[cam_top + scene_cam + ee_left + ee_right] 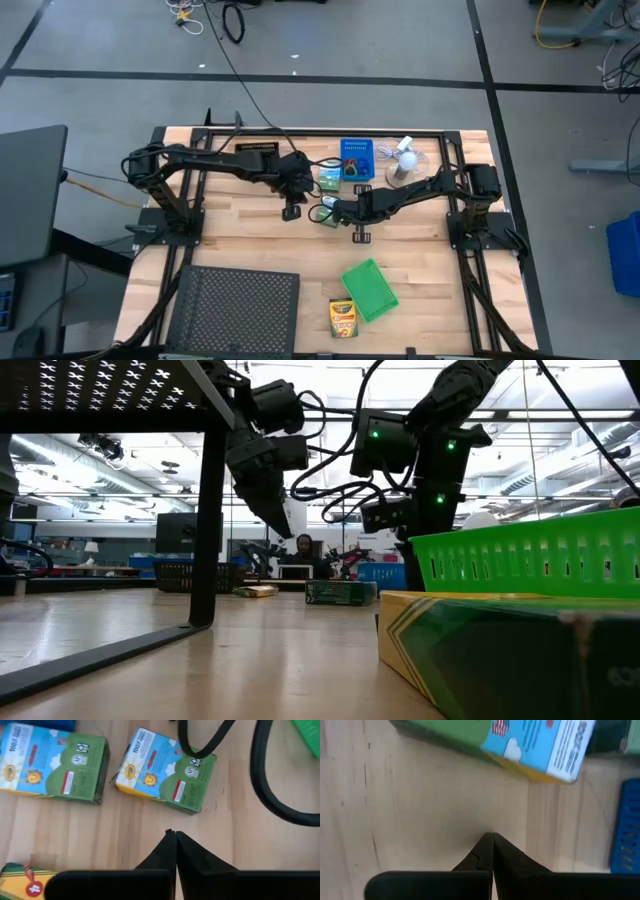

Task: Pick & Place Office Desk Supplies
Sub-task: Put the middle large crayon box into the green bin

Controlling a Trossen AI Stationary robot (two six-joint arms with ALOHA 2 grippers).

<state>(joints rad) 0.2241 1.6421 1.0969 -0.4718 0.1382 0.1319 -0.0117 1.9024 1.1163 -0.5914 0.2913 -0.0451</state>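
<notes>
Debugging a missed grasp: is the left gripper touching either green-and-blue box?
Apart. In the left wrist view the left gripper is shut on nothing, with bare wood between its tips and the nearest green-and-blue box.

1. The high camera looked straight down on the whole tabletop [250,250] and both arms.
2. The low camera sat at tabletop height, very near the crayon box [500,650] and green bin [530,565], facing the room.
3. Each wrist camera looked closely down at the wood past its own pincer, sharing the small boxes [165,770].
</notes>
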